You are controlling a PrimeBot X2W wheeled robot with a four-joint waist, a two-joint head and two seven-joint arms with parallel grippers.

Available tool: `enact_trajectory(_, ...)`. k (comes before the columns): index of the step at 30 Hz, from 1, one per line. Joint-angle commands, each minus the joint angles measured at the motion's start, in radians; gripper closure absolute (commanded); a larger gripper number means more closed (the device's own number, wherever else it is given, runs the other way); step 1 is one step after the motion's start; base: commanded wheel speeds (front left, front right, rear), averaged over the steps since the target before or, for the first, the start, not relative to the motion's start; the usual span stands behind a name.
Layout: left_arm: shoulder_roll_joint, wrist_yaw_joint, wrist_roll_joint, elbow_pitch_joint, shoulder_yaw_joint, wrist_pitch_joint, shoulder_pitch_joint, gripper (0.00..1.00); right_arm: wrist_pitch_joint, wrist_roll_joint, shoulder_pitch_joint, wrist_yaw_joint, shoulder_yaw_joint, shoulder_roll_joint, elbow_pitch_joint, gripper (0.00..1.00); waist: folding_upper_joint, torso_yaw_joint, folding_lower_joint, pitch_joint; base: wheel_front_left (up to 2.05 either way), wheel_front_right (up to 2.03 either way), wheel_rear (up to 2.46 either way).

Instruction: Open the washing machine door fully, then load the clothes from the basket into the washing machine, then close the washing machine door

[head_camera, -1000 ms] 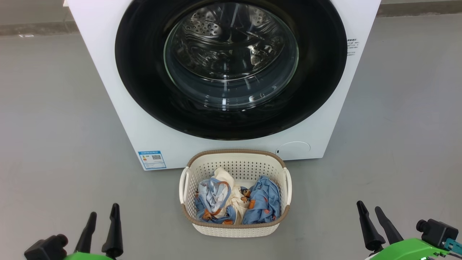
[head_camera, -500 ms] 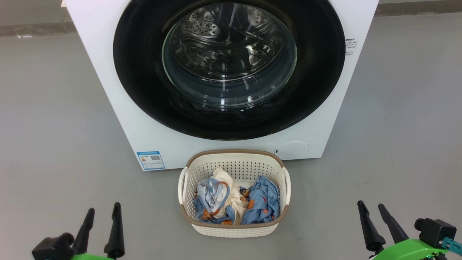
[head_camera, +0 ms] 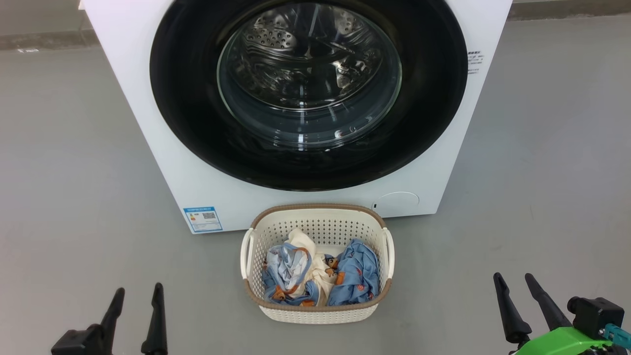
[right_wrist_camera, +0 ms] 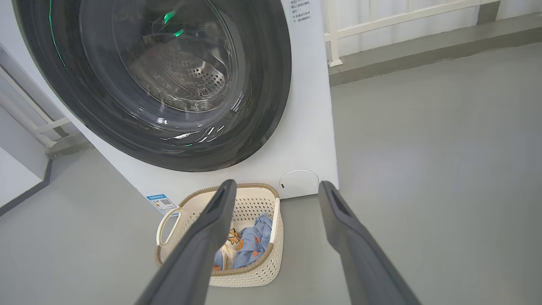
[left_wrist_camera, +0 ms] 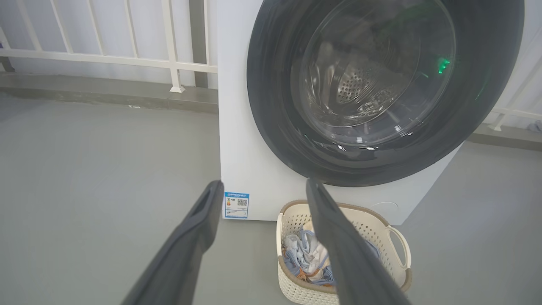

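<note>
The white washing machine (head_camera: 148, 123) stands ahead on the grey floor. Its round black-rimmed door (head_camera: 187, 113) with the glass bowl is shut flat against the front; the door (left_wrist_camera: 275, 110) and door (right_wrist_camera: 262, 106) look the same from each wrist. The cream basket (head_camera: 315, 313) sits on the floor right before it, holding blue, cream and orange clothes (head_camera: 355, 278). My left gripper (head_camera: 138, 292) is open at the lower left, well short of the basket. My right gripper (head_camera: 514, 279) is open at the lower right, empty too.
A blue label (head_camera: 202, 218) sits at the machine's lower left corner and a round filter cover (head_camera: 396, 202) at its lower right. White railing (left_wrist_camera: 127, 61) and a low kerb run behind the machine. Bare grey floor spreads on both sides.
The whole head view has drifted slightly, so the machine and basket sit a little further left. The left gripper lies a bit lower in the picture, the right one a bit further right, and both stay open.
</note>
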Motion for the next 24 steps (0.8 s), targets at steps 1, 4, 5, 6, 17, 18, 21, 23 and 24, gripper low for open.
enact_trajectory(1, 0.024, -0.003, 0.036, -0.018, 0.035, -0.015, -0.022, 0.0, -0.017, -0.03, -0.006, 0.001, 0.017, -0.023, -0.026, 0.0, 0.0, -0.002, 0.0, 0.0, 0.0, 0.0, 0.0)
enact_trajectory(4, 0.028, -0.003, 0.069, -0.017, 0.043, -0.024, -0.021, 0.0, -0.026, -0.06, 0.0, 0.002, 0.014, -0.027, -0.026, 0.0, 0.0, -0.004, 0.0, 0.001, 0.0, 0.0, 0.0)
enact_trajectory(5, 0.029, -0.003, 0.081, -0.017, 0.046, -0.027, -0.021, 0.0, -0.029, -0.071, 0.001, 0.002, 0.013, -0.028, -0.027, 0.0, 0.0, -0.005, 0.0, 0.002, 0.0, 0.0, 0.0)
enact_trajectory(6, 0.03, -0.003, 0.093, -0.018, 0.048, -0.03, -0.021, 0.0, -0.032, -0.081, 0.001, 0.002, 0.014, -0.029, -0.027, 0.0, 0.0, -0.006, 0.0, 0.002, 0.0, 0.0, 0.0)
enact_trajectory(17, 0.022, -0.003, 0.11, -0.023, 0.062, -0.033, -0.019, 0.0, -0.034, -0.093, 0.003, 0.002, 0.008, -0.026, -0.031, 0.0, 0.0, -0.005, 0.0, 0.003, 0.0, 0.0, 0.0)
enact_trajectory(18, 0.021, -0.003, 0.108, -0.021, 0.064, -0.033, -0.019, 0.0, -0.034, -0.093, 0.003, 0.002, 0.008, -0.026, -0.031, 0.0, 0.0, -0.005, 0.0, 0.003, 0.0, 0.0, 0.0)
enact_trajectory(21, 0.022, -0.003, 0.111, -0.02, 0.059, -0.033, -0.019, 0.0, -0.034, -0.092, 0.003, 0.002, 0.008, -0.026, -0.031, 0.0, 0.0, -0.005, 0.0, 0.003, 0.07, 0.05, -0.12)
enact_trajectory(23, 0.023, -0.003, 0.106, -0.021, 0.054, -0.033, -0.018, 0.0, -0.034, -0.092, 0.003, 0.002, 0.008, -0.025, -0.032, 0.0, 0.0, -0.005, 0.0, 0.003, 0.2, 0.2, -0.41)
enact_trajectory(24, 0.027, -0.003, 0.109, -0.019, 0.049, -0.033, -0.017, 0.0, -0.034, -0.091, 0.003, 0.002, 0.008, -0.025, -0.031, 0.0, 0.0, -0.005, 0.0, 0.003, 0.34, 0.31, -0.64)
